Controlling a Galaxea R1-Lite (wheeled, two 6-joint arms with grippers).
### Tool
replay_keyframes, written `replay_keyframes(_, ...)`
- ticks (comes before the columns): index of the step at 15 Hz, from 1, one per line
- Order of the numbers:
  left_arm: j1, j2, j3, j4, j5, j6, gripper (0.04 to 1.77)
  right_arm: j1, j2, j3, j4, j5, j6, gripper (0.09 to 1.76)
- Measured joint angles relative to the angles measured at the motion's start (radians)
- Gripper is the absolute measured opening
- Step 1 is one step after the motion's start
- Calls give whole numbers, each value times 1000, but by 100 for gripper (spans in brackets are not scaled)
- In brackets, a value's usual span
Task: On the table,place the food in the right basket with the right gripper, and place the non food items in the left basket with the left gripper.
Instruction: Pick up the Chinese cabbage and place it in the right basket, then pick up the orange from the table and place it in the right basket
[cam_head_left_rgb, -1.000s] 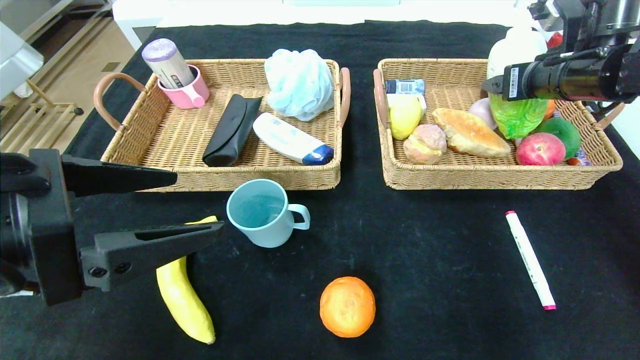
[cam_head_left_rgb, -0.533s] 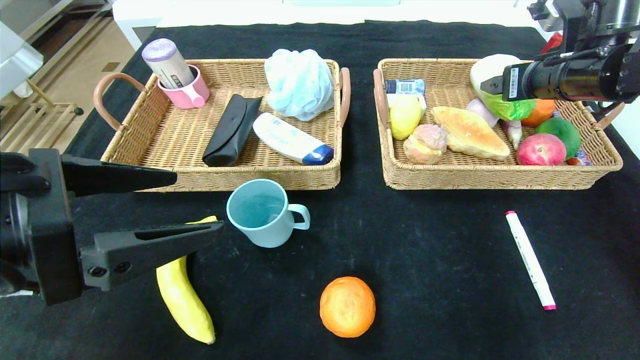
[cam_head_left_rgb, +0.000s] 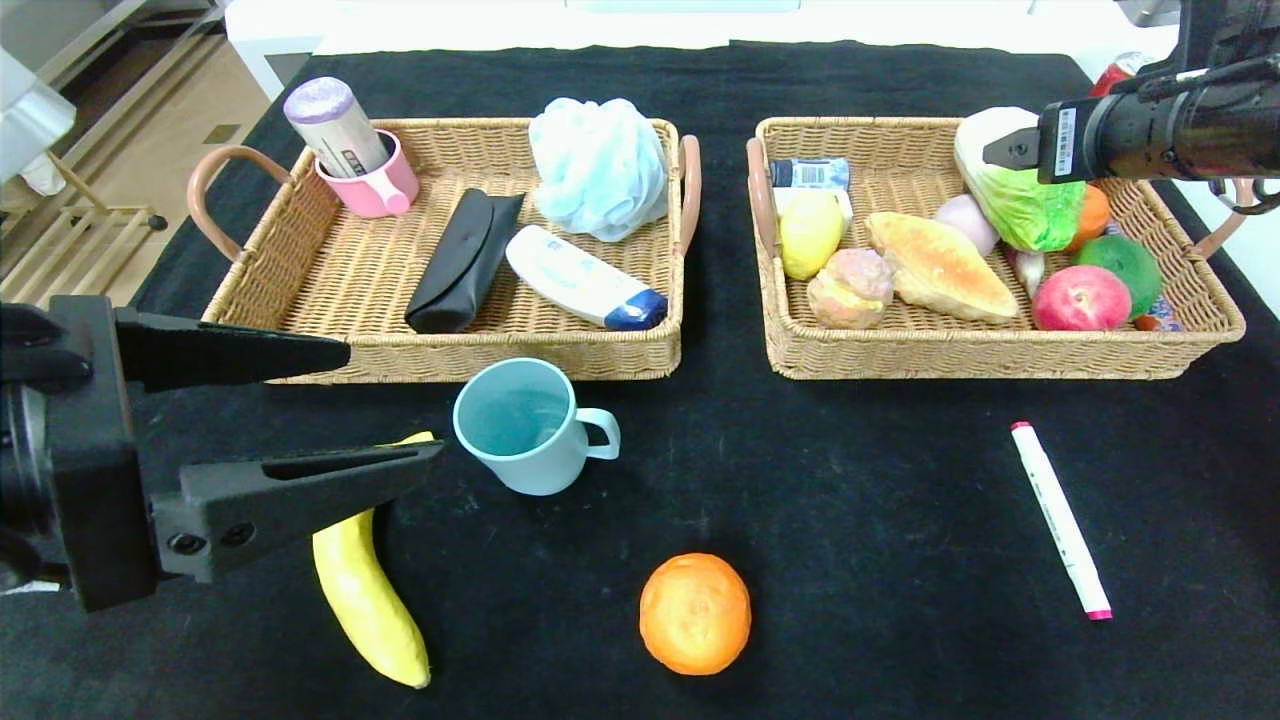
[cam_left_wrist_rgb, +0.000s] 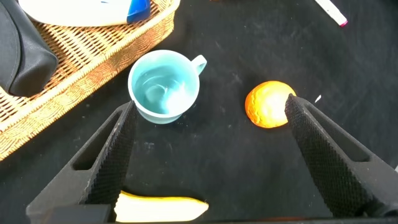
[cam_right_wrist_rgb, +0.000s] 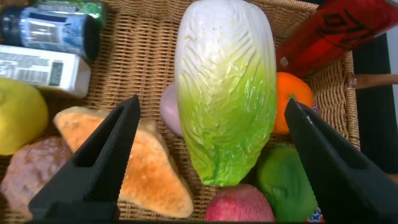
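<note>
My right gripper is open over the back right of the right basket. A green and white cabbage lies in that basket below it, between the open fingers in the right wrist view and free of them. My left gripper is open and empty, held up at the front left. On the table lie a teal cup, a banana, an orange and a white marker. The left wrist view shows the cup, orange and banana.
The left basket holds a pink cup with a tube, a black case, a blue bath puff and a white bottle. The right basket also holds bread, a lemon, a pastry, an apple, a green fruit, an orange fruit and cans.
The cabbage stood upright under my right gripper, tipped over, and now lies in the right basket. My right gripper moved only a little. The left arm barely moved.
</note>
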Motion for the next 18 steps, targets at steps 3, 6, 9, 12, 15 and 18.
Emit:
replay_keyframes(3,0,-2,1,0,0,0,172,6,-65,81,2,81,0,170)
replay_keyframes(6,0,-3,1,0,1,-1,172,13,-133,178,-1,167,3,170)
replay_keyframes(9,0,-4,0,0,4,-1,172,33,-203,279,-4,251,4,170)
replay_keyframes(12,0,-6,-1,-1,5,-1,172,83,-274,388,-17,303,5,170)
replay_keyframes(15,0,-9,0,-5,7,-2,172,167,-336,543,-138,314,5,170)
replay_keyframes(18,1,-9,-1,-6,7,-2,172,270,-382,725,-313,322,3,170)
